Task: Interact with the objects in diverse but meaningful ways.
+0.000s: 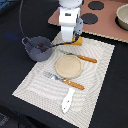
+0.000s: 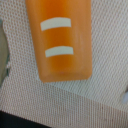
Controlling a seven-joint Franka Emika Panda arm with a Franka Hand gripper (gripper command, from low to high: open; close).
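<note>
Hovering near the placemat (image 1: 95,70) edge, the hand (image 1: 76,40) is above the yellow-orange bread loaf (image 2: 61,40) — open.

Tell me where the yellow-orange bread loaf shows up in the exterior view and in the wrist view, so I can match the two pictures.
Exterior view: the yellow-orange bread loaf shows just under the white arm, at the far edge of the woven placemat, behind the tan round plate.
Wrist view: the loaf fills the upper middle of the picture, seen close up with two pale stripes.
Shared landmark: the woven placemat, lying beneath the loaf in both.
</note>
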